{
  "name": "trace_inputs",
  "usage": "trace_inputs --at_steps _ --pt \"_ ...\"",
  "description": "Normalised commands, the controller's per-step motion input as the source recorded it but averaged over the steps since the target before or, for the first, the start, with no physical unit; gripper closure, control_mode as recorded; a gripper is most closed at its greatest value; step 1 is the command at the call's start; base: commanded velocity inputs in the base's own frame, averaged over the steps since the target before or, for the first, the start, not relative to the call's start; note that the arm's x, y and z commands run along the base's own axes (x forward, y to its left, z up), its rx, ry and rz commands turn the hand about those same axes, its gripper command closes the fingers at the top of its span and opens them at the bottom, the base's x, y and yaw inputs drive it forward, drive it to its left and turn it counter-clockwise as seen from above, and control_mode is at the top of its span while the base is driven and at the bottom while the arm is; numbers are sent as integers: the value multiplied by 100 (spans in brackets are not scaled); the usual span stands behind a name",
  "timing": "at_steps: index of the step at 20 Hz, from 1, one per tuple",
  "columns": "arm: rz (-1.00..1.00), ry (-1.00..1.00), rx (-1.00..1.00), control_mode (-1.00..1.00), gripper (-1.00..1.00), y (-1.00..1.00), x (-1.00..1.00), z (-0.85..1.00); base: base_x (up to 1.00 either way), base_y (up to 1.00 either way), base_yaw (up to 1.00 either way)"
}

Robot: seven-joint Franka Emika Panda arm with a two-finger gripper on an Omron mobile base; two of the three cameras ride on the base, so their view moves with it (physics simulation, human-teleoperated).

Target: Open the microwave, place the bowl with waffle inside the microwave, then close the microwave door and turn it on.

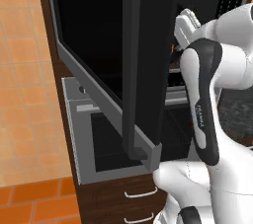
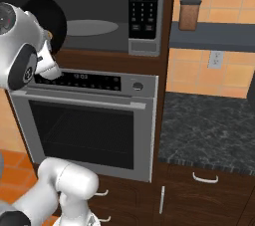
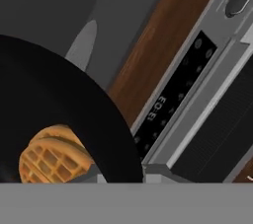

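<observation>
Observed the microwave door (image 1: pixel 99 30) swung wide open at far left, black glass facing out, its grey frame edge hanging over the front of the oven (image 2: pixel 84 135) below. Noted two dark wood drawers (image 1: pixel 116 201) with pale handles beneath that. Moving right, found the bowl (image 2: pixel 47 18) held up in the air at the left part of the open mouth of the microwave (image 2: pixel 144 46), above the oven's control strip and touching neither floor nor shelf. Logged the gripper (image 3: pixel 123 176) as closed narrowly on the bowl's rim; fingertips themselves barely distinguishable in the hand view. Confirmed the waffle (image 3: pixel 52 156) lying inside the bowl, low against its wall, grid pattern legible. Saw, behind the bowl, the grey cavity with a pale round turntable (image 2: pixel 92 27) on its floor. Next right, marked the black keypad panel (image 2: pixel 144 6) with rows of small buttons. Below it, recorded the oven's dark display strip (image 3: pixel 157 107) showing lit digits and a round knob (image 2: pixel 138 86) at the strip's right end. Further right, noted a dark speckled counter (image 2: pixel 209 125), a wall outlet (image 2: pixel 215 59) above it, and a brown jar (image 2: pixel 189 14) with a dark lid on a grey shelf.
</observation>
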Motion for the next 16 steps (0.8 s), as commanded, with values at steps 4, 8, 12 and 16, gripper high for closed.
trace_inputs --at_steps 4,8,12,16 --pt "-16 19 -3 -100 100 50 90 9 0 0 0" --pt "-14 -10 16 -100 100 4 75 -2 0 0 0" --pt "-10 -14 28 -100 100 0 74 -26 0 0 0" --pt "-7 -5 27 -100 100 0 78 -38 0 0 0"
